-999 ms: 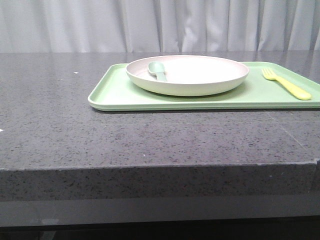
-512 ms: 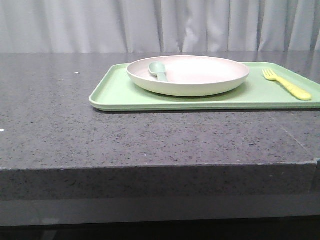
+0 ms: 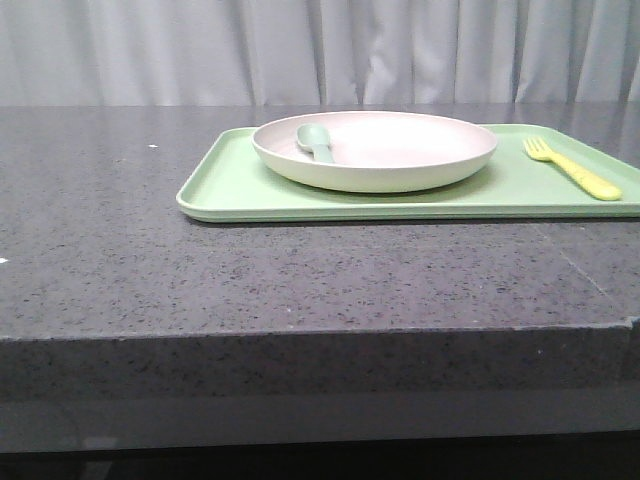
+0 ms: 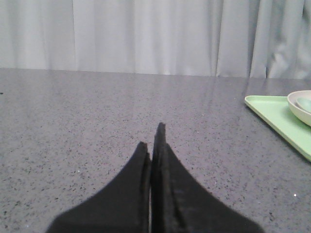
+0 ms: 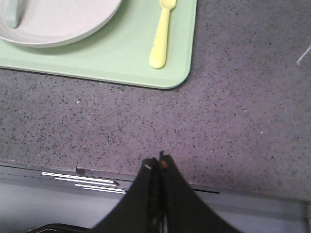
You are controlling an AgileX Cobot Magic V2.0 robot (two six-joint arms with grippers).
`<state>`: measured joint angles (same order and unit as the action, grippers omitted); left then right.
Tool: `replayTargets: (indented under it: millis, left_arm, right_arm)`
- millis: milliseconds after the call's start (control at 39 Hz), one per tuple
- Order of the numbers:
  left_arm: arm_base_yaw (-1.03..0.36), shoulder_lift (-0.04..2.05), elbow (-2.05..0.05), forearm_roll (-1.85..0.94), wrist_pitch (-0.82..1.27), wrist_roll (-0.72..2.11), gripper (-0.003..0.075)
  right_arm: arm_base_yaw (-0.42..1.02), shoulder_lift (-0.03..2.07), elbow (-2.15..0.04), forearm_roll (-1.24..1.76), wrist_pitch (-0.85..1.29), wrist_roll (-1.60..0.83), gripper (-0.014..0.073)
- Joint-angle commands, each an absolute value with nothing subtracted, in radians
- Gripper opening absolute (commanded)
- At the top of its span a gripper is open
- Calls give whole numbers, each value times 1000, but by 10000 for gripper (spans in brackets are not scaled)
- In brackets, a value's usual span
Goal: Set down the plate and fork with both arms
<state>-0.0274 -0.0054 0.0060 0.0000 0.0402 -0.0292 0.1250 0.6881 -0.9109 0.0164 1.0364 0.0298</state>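
The off-white plate (image 3: 375, 150) sits on a light-green tray (image 3: 230, 185) at the table's back right, with a pale green spoon (image 3: 318, 142) lying in it. The yellow fork (image 3: 573, 168) lies on the tray to the right of the plate. The plate's edge (image 4: 299, 104) shows in the left wrist view, and plate (image 5: 53, 19) and fork (image 5: 162, 36) show in the right wrist view. My left gripper (image 4: 151, 138) is shut and empty over bare table left of the tray. My right gripper (image 5: 156, 160) is shut and empty at the table's front edge, well short of the fork. Neither arm shows in the front view.
The dark speckled stone table (image 3: 150, 270) has a thick front edge (image 3: 300, 365). A grey curtain (image 3: 300, 50) hangs behind it. The tray's near right corner (image 5: 177, 80) lies between my right gripper and the fork.
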Motion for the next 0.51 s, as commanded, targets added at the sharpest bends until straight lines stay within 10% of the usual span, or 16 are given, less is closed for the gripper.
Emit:
replayTargets:
  millis: [0, 487]
  left_arm:
    - [-35, -29, 9, -15, -58, -13, -18]
    - [-35, -29, 9, -42, -50, 20, -18]
  right_arm:
    - [125, 687, -936, 6, 983, 18, -68]
    - [125, 687, -936, 6, 984, 18, -68]
